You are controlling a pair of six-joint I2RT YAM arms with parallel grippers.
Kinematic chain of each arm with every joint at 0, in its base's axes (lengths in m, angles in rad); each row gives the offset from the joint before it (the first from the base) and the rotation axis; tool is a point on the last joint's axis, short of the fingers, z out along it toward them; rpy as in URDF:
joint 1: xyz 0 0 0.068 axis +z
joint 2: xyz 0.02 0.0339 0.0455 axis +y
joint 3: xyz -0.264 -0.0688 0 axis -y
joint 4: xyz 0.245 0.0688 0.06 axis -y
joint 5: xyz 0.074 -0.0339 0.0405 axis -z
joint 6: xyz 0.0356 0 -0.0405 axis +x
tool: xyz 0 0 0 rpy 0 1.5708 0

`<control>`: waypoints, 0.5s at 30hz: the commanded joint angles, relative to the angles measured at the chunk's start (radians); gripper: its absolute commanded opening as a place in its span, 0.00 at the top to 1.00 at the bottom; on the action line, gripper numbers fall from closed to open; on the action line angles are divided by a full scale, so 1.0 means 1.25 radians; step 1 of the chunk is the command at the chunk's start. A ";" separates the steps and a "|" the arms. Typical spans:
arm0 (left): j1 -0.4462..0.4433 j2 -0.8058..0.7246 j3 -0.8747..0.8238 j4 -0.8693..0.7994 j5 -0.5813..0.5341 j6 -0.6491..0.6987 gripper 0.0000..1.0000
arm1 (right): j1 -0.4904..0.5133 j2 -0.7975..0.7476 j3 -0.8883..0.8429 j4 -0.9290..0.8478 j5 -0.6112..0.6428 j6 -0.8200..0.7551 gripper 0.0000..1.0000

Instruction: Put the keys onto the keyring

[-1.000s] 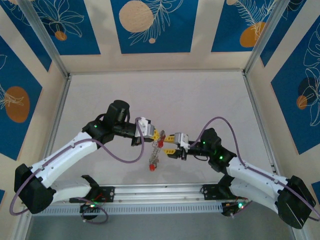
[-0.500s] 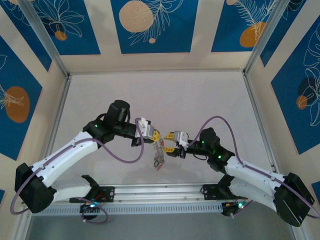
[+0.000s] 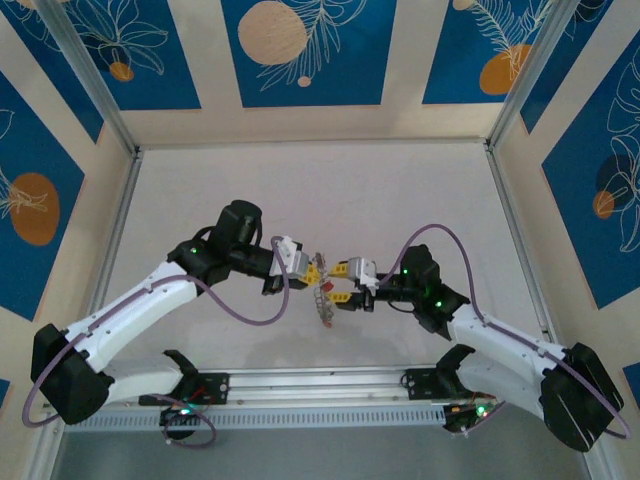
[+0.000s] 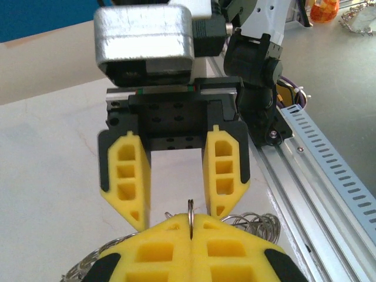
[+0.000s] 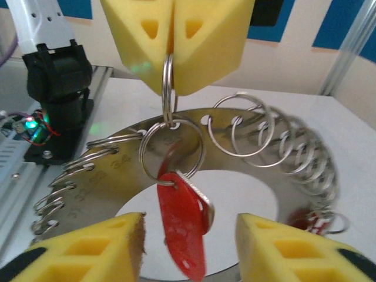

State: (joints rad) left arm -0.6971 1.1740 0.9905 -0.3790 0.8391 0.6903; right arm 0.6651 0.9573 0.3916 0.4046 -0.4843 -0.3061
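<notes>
- In the top view, both arms meet over the middle of the table (image 3: 420,190). The left gripper (image 3: 316,269) and the right gripper (image 3: 331,283) sit tip to tip, just apart.
- The keyring (image 3: 323,303) hangs right between them, just below centre of the frame.
- In the left wrist view, the left gripper (image 4: 191,222) is at the bottom edge. Its yellow fingers (image 4: 153,247) are pressed flat together, clamping a small split ring (image 4: 191,207) that pokes up from the seam.
- Straight across stands the right gripper (image 4: 178,212), jaws parted with clear space between the two pads.
- Wire coils of the keyring (image 4: 254,223) peek out at lower right.
- In the right wrist view, the left gripper (image 5: 171,79) comes down from the top of the frame, pinching the small split ring (image 5: 168,88).
- That ring hooks through a hole in the keyring (image 5: 111,173), a broad grey band fringed with wire loops. The band sits tilted across the middle of the frame.
- A larger loop (image 5: 174,147) hangs off the same spot, carrying a red-headed key (image 5: 183,226).
- The right gripper (image 5: 191,235) is spread open at the bottom. One finger (image 5: 88,249) sits on each side of the key, with daylight on both sides.
</notes>
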 commanded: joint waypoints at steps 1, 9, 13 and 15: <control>0.007 0.003 0.032 0.007 0.052 0.024 1.00 | -0.003 0.022 0.027 0.003 -0.054 0.007 0.61; 0.007 0.006 0.033 -0.012 0.061 0.039 1.00 | -0.002 0.072 0.042 0.061 -0.066 0.032 0.81; 0.007 0.002 0.033 -0.018 0.066 0.042 1.00 | -0.002 0.067 0.049 0.060 -0.078 0.037 0.87; 0.007 -0.001 0.032 -0.023 0.065 0.045 1.00 | -0.003 0.062 0.052 0.050 -0.089 0.039 0.92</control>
State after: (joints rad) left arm -0.6956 1.1755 0.9958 -0.3862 0.8642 0.7166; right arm 0.6651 1.0443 0.4210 0.4480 -0.5579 -0.2718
